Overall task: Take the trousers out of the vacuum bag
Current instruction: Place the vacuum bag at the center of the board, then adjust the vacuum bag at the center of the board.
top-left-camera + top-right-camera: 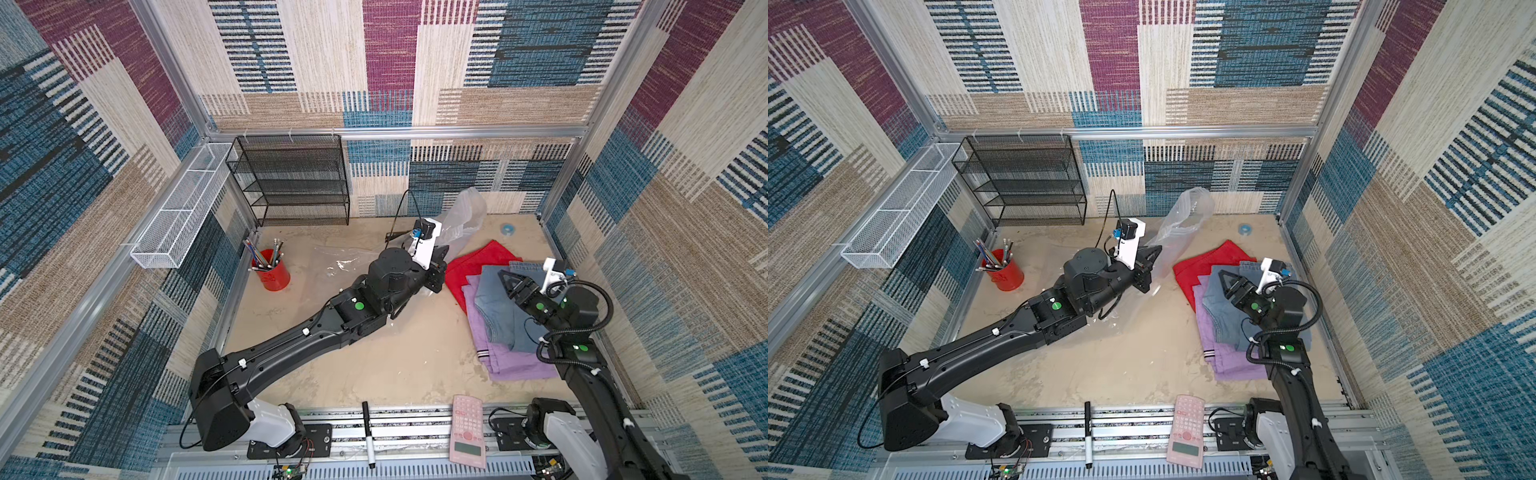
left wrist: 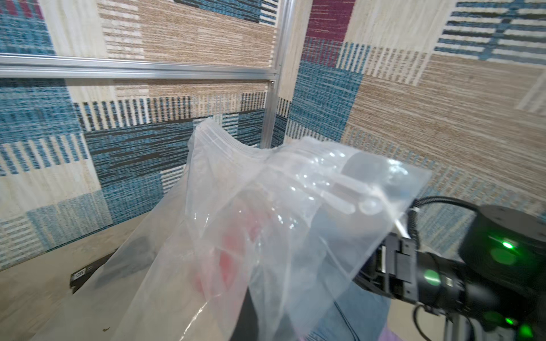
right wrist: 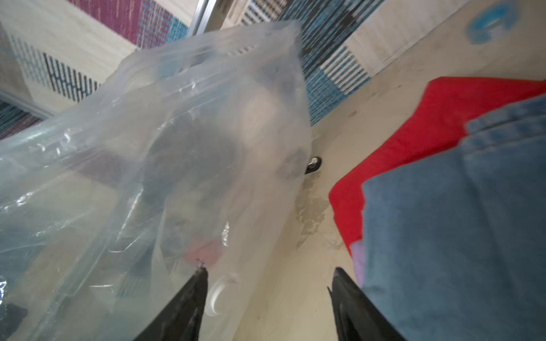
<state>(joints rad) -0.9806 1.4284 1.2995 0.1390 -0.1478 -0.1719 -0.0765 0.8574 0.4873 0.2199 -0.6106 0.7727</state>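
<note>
Nearest the bases, behind both grippers, a pink calculator (image 1: 467,430) and a black marker (image 1: 368,432) lie across the front rail (image 1: 415,419).

Further out, the right gripper (image 1: 505,279) hovers well above the trousers with its jaws spread and nothing between them. In the right wrist view its fingers (image 3: 189,304) frame bare table (image 1: 374,365), and one tip sits at the edge of the denim.

The trousers all lie outside the vacuum bag, fanned in a stack on the table:
- The denim pair (image 1: 496,309) is on top, directly under the right gripper.
- The lilac pair (image 1: 515,361) is beneath it, reaching back toward that arm's base.
- The red pair (image 1: 469,266) is lowest, sticking out ahead of the right gripper and toward the left one.

The left gripper (image 1: 440,259) is raised near the red pair's edge, its jaws pressed together on the vacuum bag (image 1: 465,212). The bag rises ahead of it as a crumpled, open-mouthed column. More of the plastic trails on the table beneath and behind that gripper.

In the left wrist view the bag fills the middle and hides the fingertips. In the right wrist view its white valve disc (image 3: 218,298) shows close beside one of the right gripper's fingers.

Beyond the right gripper, a blue tape roll (image 1: 508,228) lies near the back wall. Well off to the left gripper's outer side stands a red cup (image 1: 272,274) of pencils. Beyond it are a black mesh shelf (image 1: 291,183) against the back wall and a white wire basket (image 1: 178,212) on the side wall.
</note>
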